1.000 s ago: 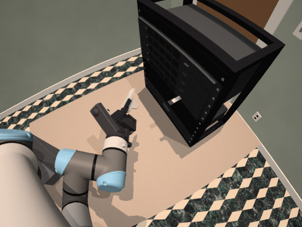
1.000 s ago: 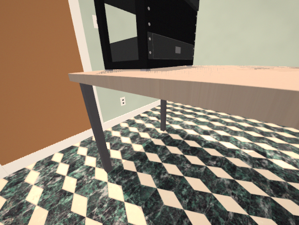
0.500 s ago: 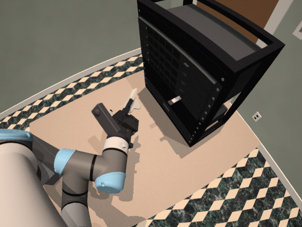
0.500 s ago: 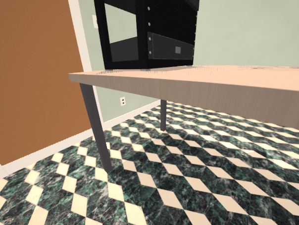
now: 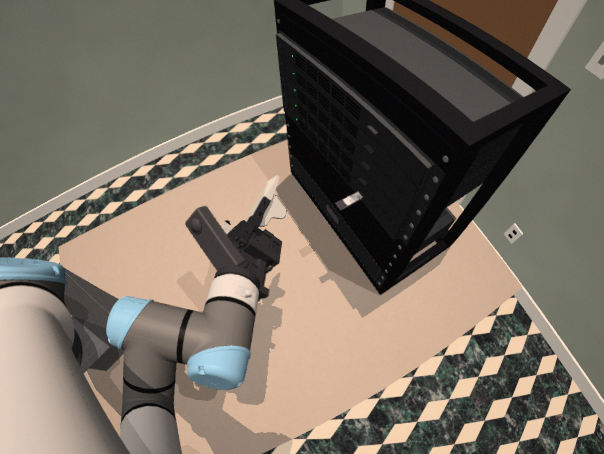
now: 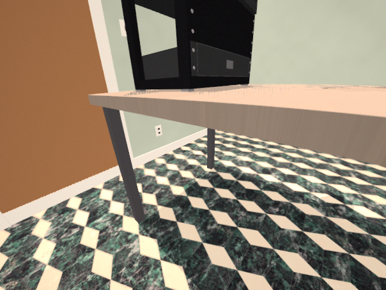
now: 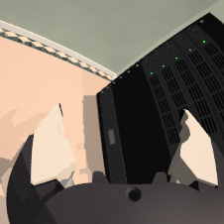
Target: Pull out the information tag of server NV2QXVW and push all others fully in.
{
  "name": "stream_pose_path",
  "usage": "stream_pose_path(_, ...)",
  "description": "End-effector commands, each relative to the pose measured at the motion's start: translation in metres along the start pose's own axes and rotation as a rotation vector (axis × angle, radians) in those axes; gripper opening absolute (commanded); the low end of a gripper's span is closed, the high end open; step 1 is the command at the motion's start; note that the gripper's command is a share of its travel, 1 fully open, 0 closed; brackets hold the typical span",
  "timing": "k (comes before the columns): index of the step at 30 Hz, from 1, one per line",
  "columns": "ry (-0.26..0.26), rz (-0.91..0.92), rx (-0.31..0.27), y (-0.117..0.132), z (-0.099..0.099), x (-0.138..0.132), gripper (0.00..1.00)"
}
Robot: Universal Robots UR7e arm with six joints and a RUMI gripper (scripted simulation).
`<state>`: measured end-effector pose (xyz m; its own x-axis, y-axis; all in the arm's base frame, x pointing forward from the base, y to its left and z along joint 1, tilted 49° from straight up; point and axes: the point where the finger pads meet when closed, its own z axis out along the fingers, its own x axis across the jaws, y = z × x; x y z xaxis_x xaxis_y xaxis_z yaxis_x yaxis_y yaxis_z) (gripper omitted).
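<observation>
One rack (image 5: 467,132) (image 6: 183,41) (image 7: 131,129) | five green lights (image 5: 294,90) (image 7: 176,57) | one tag (image 5: 352,199) sticking out | two jaws (image 5: 267,205) wide apart

The pale printed information tag (image 5: 352,199) jutting from the tall black open-frame rack (image 5: 520,117) (image 6: 183,48) (image 7: 134,139) is too small in the top view for its lettering to be made out. That view's edge cuts off the rack's upper rear corner; the exterior view crops its whole upper part, and the wrist view its right side. The grey-and-blue jointed arm (image 5: 160,320) runs out of the top view at the lower left.
</observation>
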<state>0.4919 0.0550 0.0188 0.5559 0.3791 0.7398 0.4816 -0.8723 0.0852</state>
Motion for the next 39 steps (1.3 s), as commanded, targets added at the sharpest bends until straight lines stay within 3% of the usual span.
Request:
stream_pose_path(1, 0.009, -0.021, -0.013, 0.001, -0.002, 0.005, 1.00)
stream_pose_path(39, 0.056, -0.112, -0.088, 0.013, -0.015, 0.028, 1.00)
